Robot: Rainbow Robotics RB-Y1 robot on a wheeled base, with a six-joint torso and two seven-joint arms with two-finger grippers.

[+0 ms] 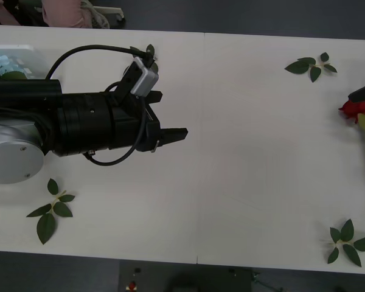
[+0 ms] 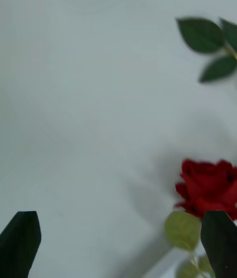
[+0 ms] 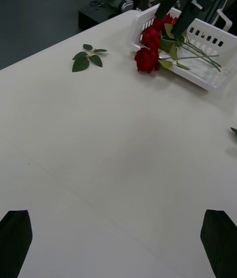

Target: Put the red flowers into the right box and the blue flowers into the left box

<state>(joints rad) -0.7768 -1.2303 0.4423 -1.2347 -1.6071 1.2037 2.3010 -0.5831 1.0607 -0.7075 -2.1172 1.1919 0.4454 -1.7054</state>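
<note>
Deep red artificial roses lie heaped in the white slotted plastic tray at the worktop's right edge, one head spilling over the rim onto the white worktop. The right tool hangs over them, fingers spread, nothing visibly gripped. Pale blue petals sit in the tray at the far left corner. The left tool hovers mid-worktop, open and empty. Sorting looks almost finished; only loose green leaf sprigs remain scattered.
</note>
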